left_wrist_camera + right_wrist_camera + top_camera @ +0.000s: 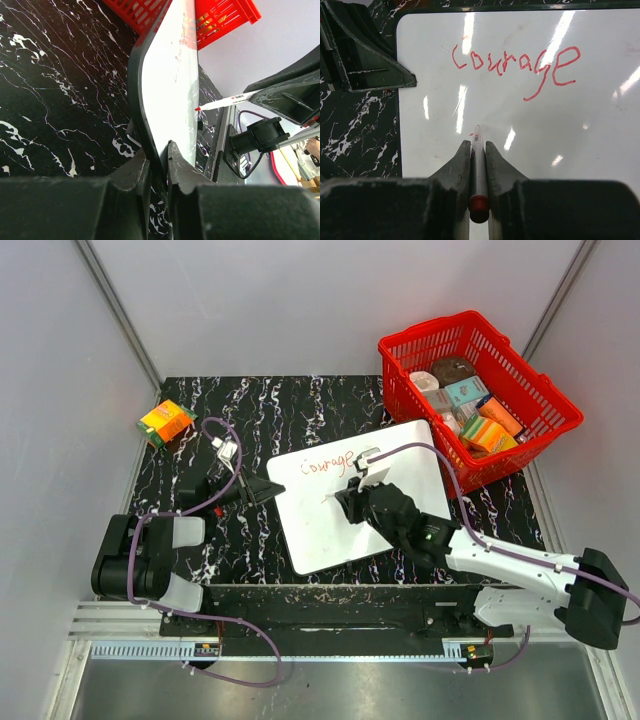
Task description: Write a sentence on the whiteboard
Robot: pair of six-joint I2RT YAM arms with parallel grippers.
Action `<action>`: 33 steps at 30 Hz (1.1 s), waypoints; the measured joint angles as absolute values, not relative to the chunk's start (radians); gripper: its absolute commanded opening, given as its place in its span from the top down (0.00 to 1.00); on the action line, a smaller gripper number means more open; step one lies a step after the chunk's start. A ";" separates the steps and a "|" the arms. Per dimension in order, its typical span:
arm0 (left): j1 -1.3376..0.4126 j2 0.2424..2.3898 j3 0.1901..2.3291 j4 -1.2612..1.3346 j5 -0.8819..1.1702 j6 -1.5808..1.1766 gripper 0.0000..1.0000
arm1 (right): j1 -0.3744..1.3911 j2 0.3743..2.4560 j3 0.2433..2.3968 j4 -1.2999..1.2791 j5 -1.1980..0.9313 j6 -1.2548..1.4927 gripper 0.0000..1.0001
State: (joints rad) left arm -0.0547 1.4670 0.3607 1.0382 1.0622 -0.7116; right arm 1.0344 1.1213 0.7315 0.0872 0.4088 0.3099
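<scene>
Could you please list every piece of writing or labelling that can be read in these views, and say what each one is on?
"Courage": the red handwriting on the whiteboard, the only legible word there.
Print on the barrel of the marker: too small to read.
Labels on the boxes in the red basket: too small to read.
Label on the orange box at the far left: blurred, unreadable.

Bright, even overhead light leaves only faint, soft shadows around the whiteboard [580, 150], whose glossy face carries long white glare streaks running from top to bottom, while the right gripper [477, 144] over the whiteboard's middle looms dark and slightly out of focus.
</scene>
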 measured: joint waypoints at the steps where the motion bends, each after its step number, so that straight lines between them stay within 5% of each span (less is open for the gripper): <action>1: -0.055 1.467 0.361 1.038 1.062 -0.712 1.00 | 1.034 1.129 0.734 0.089 0.409 0.308 1.00; 33: -0.056 1.465 0.361 1.030 1.058 -0.708 1.00 | 1.034 1.170 0.745 0.063 0.398 0.309 1.00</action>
